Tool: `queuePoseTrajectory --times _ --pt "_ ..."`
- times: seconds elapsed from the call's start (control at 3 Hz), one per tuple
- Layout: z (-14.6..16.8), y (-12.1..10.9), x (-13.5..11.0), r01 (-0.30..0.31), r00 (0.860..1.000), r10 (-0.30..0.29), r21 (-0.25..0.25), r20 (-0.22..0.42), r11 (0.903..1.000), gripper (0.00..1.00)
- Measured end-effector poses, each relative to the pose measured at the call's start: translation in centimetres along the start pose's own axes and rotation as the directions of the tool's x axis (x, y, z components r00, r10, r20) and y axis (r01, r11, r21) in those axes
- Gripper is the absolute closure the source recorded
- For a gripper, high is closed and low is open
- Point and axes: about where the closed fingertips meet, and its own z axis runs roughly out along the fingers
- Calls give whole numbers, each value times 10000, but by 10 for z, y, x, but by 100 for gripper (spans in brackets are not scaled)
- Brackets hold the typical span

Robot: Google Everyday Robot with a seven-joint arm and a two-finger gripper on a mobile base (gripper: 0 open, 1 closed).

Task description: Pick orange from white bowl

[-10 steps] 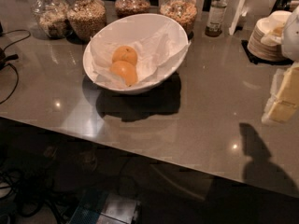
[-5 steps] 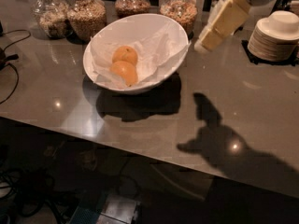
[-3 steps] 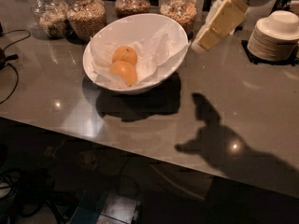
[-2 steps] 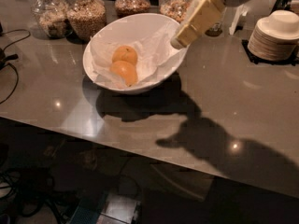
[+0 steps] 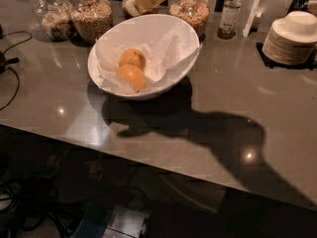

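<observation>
The gripper point(image 5: 138, 1), pale and yellowish, hangs at the top edge of the view, over the far rim of the white bowl point(image 5: 131, 33); whether its jaws are open or closed cannot be told. The bowl sits on the grey bench point(image 5: 237, 83) just below the jaws on the camera's side, lined with crumpled white paper point(image 5: 166, 51). Two oranges lie in it, touching each other: the farther orange point(image 5: 132, 58) is closer to the jaws, and the nearer orange point(image 5: 132, 77) lies past it toward the camera; both are apart from the jaws. Left of the jaws in view stand two glass jars point(image 5: 91, 16); right of them stand another jar point(image 5: 190, 11), then a bottle point(image 5: 229, 14); a stack of pale plates point(image 5: 292, 36) sits well off to the right. The arm's shadow point(image 5: 218, 133) lies across the bench.
</observation>
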Motion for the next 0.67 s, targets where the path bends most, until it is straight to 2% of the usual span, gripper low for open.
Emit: queuePoseTrajectory --times 0.33,0.67 --pt "0 0 0 -2 10000 2 1 -1 10000 0" --pt "25 -6 18 -414 9989 418 189 -226 9990 0"
